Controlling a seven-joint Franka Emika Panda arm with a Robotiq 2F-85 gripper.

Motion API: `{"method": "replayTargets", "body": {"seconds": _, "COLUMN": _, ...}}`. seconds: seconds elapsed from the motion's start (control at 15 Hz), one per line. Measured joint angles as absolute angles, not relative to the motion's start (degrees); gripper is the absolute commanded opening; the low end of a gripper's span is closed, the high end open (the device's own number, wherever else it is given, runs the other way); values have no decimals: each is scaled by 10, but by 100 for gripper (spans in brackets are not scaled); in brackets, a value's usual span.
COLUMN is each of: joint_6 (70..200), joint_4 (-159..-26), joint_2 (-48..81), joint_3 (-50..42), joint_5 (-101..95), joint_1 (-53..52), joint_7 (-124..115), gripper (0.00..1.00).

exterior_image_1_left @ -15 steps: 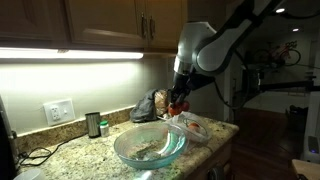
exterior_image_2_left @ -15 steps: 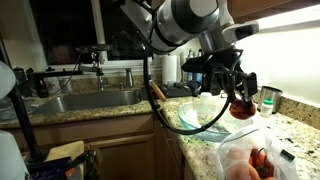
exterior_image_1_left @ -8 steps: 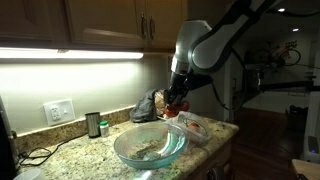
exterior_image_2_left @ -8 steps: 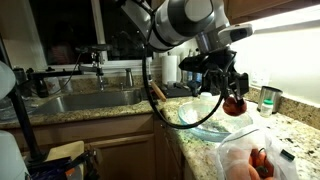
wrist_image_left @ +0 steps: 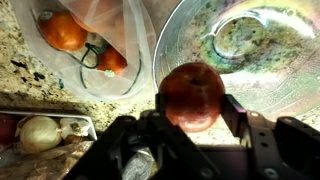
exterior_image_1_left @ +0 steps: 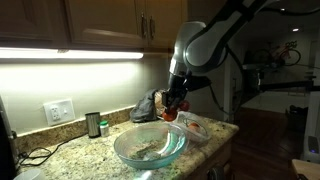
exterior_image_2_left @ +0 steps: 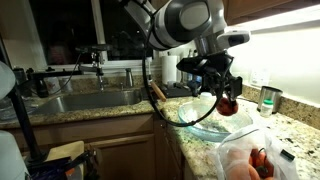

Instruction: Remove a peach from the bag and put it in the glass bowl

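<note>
My gripper [wrist_image_left: 195, 100] is shut on a round red-orange peach [wrist_image_left: 194, 95], held in the air at the near rim of the glass bowl [wrist_image_left: 262, 45]. In both exterior views the peach [exterior_image_1_left: 172, 106] [exterior_image_2_left: 229, 104] hangs a little above the counter, between the bag and the bowl. The wide blue-green bowl [exterior_image_1_left: 150, 146] [exterior_image_2_left: 205, 115] stands on the granite counter. The crinkled plastic bag [wrist_image_left: 98, 45] [exterior_image_1_left: 194, 126] [exterior_image_2_left: 245, 157] lies open beside it, with red-orange fruit [wrist_image_left: 63, 30] showing inside.
A small dark jar [exterior_image_1_left: 93, 124] stands by the wall socket. A dark lumpy bundle [exterior_image_1_left: 146, 107] lies behind the bowl. A sink [exterior_image_2_left: 80, 100] with a tap is further along the counter. An onion [wrist_image_left: 41, 132] lies at the lower left of the wrist view.
The gripper has carried the peach sideways away from the bag, towards the bowl, and slightly lower.
</note>
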State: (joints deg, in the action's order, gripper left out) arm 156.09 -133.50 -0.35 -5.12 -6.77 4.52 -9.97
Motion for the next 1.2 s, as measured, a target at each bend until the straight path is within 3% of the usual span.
{"method": "replayTargets", "body": {"seconds": 1.2, "joint_6": 1560, "joint_4": -1290, "joint_2": 60, "joint_3": -26, "joint_5": -4, "joint_1": 44, "joint_7": -6, "gripper": 33}}
